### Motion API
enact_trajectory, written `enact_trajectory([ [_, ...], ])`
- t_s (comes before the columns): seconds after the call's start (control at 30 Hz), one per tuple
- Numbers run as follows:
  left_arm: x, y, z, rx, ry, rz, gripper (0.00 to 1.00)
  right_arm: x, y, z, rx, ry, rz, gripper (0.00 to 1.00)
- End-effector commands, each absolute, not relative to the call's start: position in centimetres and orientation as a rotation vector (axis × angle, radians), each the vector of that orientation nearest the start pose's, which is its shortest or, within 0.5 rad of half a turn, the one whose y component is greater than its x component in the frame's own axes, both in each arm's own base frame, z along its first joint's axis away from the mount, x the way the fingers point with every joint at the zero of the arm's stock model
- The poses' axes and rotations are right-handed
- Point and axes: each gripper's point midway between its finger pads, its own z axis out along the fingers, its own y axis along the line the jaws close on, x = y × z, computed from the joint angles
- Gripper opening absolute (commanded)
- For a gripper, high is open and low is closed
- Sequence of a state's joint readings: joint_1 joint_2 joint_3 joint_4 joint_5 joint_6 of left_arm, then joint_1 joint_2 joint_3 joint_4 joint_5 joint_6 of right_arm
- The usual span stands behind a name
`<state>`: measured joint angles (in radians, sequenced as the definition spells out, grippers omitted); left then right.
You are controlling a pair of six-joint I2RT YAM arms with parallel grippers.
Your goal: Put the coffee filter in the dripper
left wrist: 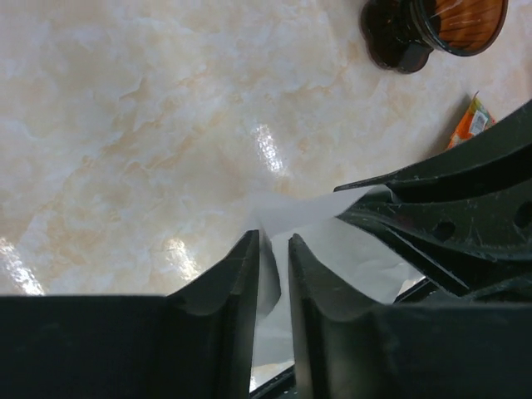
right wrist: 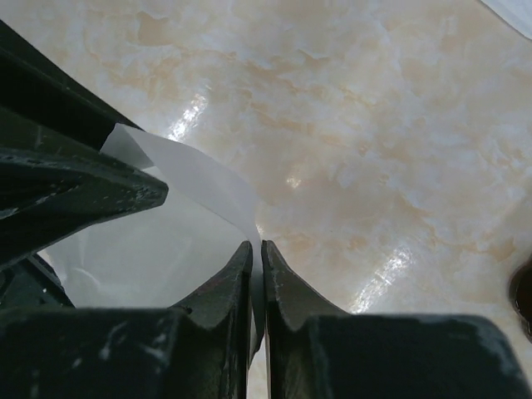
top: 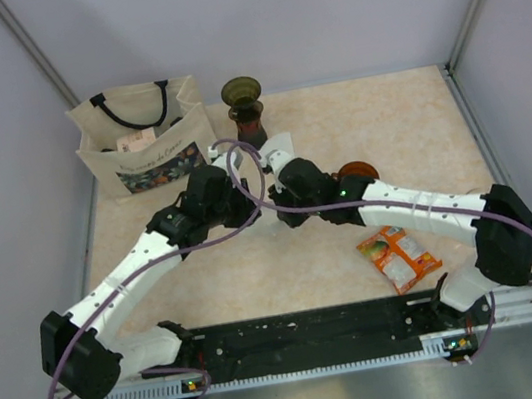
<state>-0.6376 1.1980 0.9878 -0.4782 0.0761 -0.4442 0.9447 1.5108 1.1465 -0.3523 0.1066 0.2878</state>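
The right pincer (right wrist: pixel 257 246) pinches the coffee filter (right wrist: pixel 179 212).

White paper coffee filter (right wrist: pixel 166 224), raised, unfolded, olive-green dripper (top: pixel 241 90) mouth-up, well apart.

On the desk (top: pixel 336 128): one filter (right wrist: pixel 166 224), one bag (top: pixel 140 138), one snack packet (top: pixel 399 257), one green dripper (top: pixel 241 90), one amber dripper (top: pixel 356 170).

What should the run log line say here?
right gripper: shut on filter | left gripper: closing on filter | filter: not in dripper
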Motion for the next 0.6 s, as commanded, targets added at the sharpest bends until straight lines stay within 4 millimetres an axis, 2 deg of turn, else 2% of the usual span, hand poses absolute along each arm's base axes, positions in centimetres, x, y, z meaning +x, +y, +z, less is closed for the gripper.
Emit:
enact_trajectory([
  [0.0, 26.7, -24.0, 20.9, 0.326, 2.218, -0.689, 0.14, 25.2, 34.0, 19.2, -0.726, 2.107, 0.584, 0.1],
  [0.03, 26.8, -24.0, 21.0, 0.324, 2.211, -0.691, 0.06, 25.5, 33.8, 19.2, -0.705, 2.107, 0.567, 0.15],
  [0.07, 26.8, -23.9, 21.0, 0.315, 2.206, -0.684, 0.0, 25.8, 33.6, 19.3, -0.671, 2.113, 0.558, 0.28],
  [0.17, 27.6, -23.0, 21.0, 0.218, 2.184, -0.592, 0.0, 26.7, 33.4, 20.1, -0.569, 2.111, 0.545, 0.55],
  [0.27, 27.8, -22.5, 21.0, 0.122, 2.171, -0.536, 0.0, 27.5, 33.4, 20.3, -0.478, 2.112, 0.538, 0.64],
  [0.33, 28.0, -22.4, 21.4, 0.052, 2.151, -0.537, 0.0, 28.2, 33.1, 19.8, -0.424, 2.126, 0.503, 0.67],
  [0.4, 28.0, -22.6, 21.7, 0.016, 2.134, -0.553, 0.0, 28.5, 33.0, 19.2, -0.397, 2.141, 0.478, 0.69],
  [0.57, 28.2, -22.2, 21.8, -0.017, 2.131, -0.518, 0.0, 28.6, 32.9, 19.3, -0.369, 2.127, 0.486, 0.7],
])
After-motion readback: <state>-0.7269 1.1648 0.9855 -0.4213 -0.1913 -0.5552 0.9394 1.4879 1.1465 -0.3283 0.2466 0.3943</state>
